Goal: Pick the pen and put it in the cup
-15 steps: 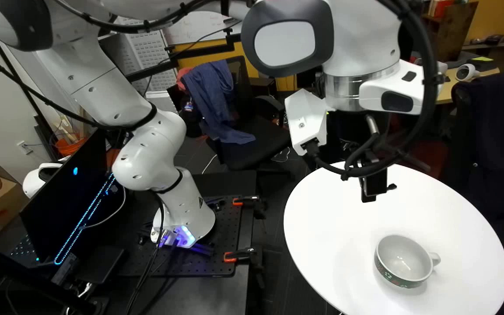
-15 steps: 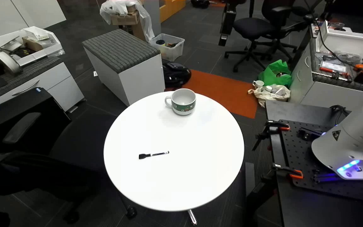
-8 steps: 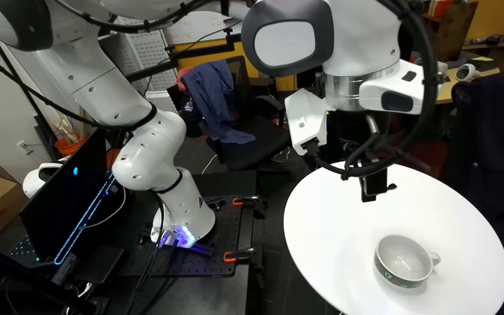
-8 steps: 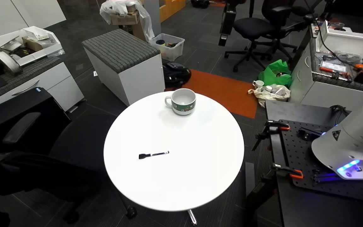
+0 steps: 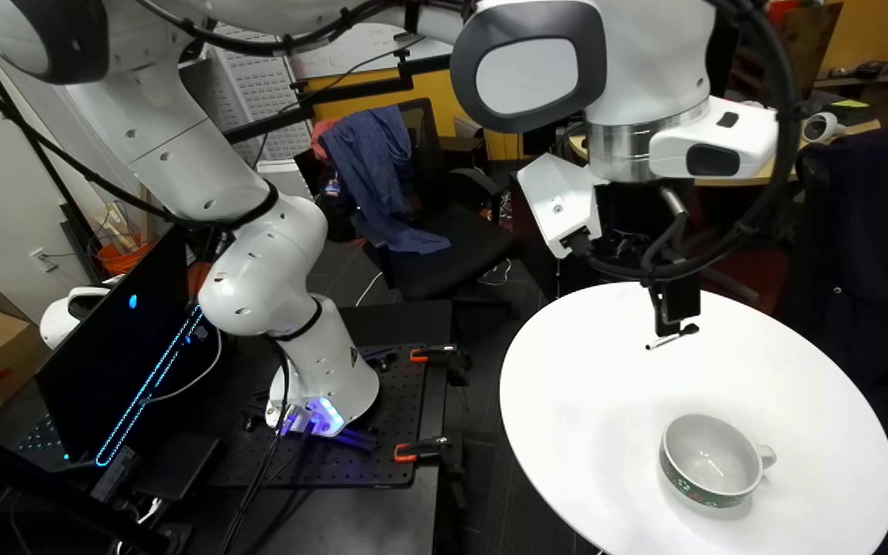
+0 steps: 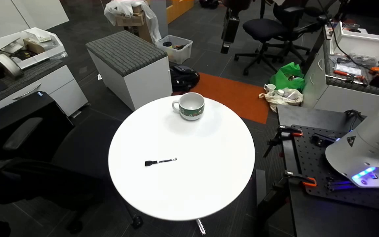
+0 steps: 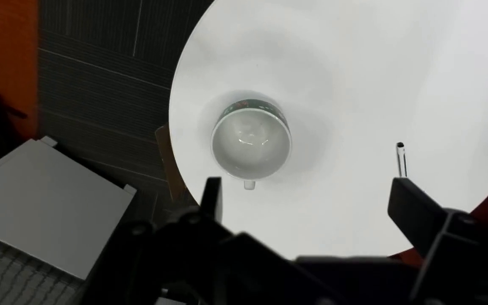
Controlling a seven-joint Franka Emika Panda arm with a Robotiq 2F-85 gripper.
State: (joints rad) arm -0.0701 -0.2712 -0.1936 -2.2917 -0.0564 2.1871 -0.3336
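A: Where was the pen [image 6: 160, 162]?
B: Flat on the table [image 6: 183, 194], well apart from the cup [image 6: 191, 107]. Gripper [image 7: 306, 181] was spread wide w/ nothing in it.
A: Risk?
B: Finger [image 7: 415, 212] hid part of it in wrist view, so straight down prob meant a jab imo.

Pen [image 6: 160, 161] — seemingly capped — lies apart from upright white cup [image 6: 191, 107].

In an exterior view you have the cup [image 6: 191, 107] on the tbl [image 6: 209, 164], pen [image 6: 161, 161] on it too, in front of cup & a bit L, well apart. Cabinet [image 6: 130, 64] is behind-L of cup, bag [image 6: 183, 78] directly behind, robot base [image 6: 364, 158] R & in front. In your wrist view, pen's R of cup.
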